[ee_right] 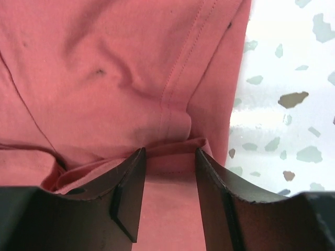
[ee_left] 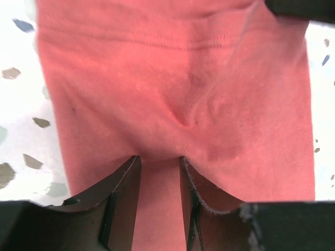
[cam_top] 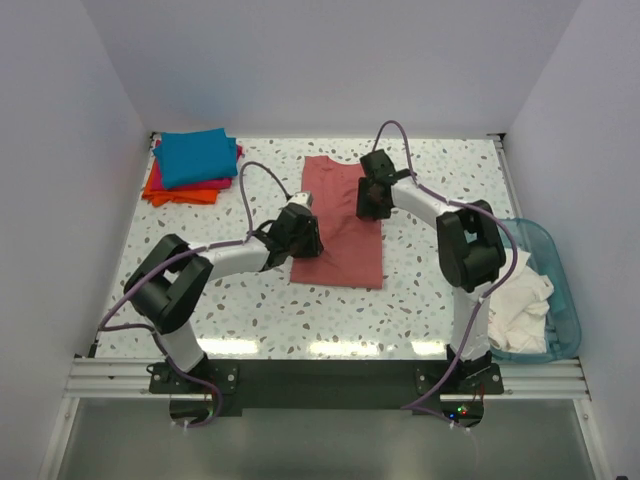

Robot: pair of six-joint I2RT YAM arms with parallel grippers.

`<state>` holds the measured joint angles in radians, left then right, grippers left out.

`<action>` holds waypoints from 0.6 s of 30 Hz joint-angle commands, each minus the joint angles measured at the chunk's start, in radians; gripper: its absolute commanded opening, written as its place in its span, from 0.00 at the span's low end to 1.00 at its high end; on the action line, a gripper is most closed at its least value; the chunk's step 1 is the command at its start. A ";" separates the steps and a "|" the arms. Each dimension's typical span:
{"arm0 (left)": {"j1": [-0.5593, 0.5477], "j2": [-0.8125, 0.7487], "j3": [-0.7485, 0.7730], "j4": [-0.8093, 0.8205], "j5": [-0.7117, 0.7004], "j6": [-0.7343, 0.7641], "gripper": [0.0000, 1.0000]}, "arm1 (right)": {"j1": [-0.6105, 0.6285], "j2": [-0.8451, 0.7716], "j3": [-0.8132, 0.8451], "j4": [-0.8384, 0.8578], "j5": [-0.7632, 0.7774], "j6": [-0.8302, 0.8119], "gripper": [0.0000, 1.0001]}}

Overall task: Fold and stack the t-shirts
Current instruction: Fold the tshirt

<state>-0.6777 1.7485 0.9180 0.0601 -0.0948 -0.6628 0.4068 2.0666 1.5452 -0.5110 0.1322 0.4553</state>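
The large salmon-red t-shirt (cam_top: 340, 235) lies mid-table, folded into a long rectangle. My left gripper (cam_top: 303, 236) is at its left edge, my right gripper (cam_top: 372, 197) at its upper right edge. In the left wrist view the left gripper (ee_left: 159, 159) has its jaws narrowly apart with the red cloth (ee_left: 172, 78) loose beneath them, and wrinkles run from the tips. In the right wrist view the right gripper (ee_right: 168, 152) is open over a folded hem of the shirt (ee_right: 131, 68). The folded teal-blue shirt (cam_top: 197, 156) tops the magenta-pink (cam_top: 238, 152) and orange (cam_top: 180, 192) ones at the back left.
A translucent blue plastic tub (cam_top: 560, 270) holding white cloth (cam_top: 520, 305) stands off the table's right edge, by the right arm's base. White walls close in the table on the left, back and right. Speckled tabletop (cam_top: 440, 180) shows around the shirt.
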 commanded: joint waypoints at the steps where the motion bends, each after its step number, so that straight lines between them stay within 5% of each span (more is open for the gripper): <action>1: 0.030 -0.060 0.065 0.021 -0.025 0.035 0.41 | 0.001 -0.121 -0.010 -0.015 0.041 -0.009 0.47; 11: 0.109 0.121 0.219 -0.033 -0.008 0.052 0.24 | 0.006 -0.302 -0.166 0.032 0.064 0.043 0.48; 18: 0.159 0.220 0.271 -0.043 -0.023 0.045 0.22 | 0.021 -0.228 -0.247 0.100 -0.031 0.052 0.48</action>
<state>-0.5476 1.9541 1.1469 0.0277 -0.0978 -0.6350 0.4191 1.7912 1.3155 -0.4664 0.1425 0.4896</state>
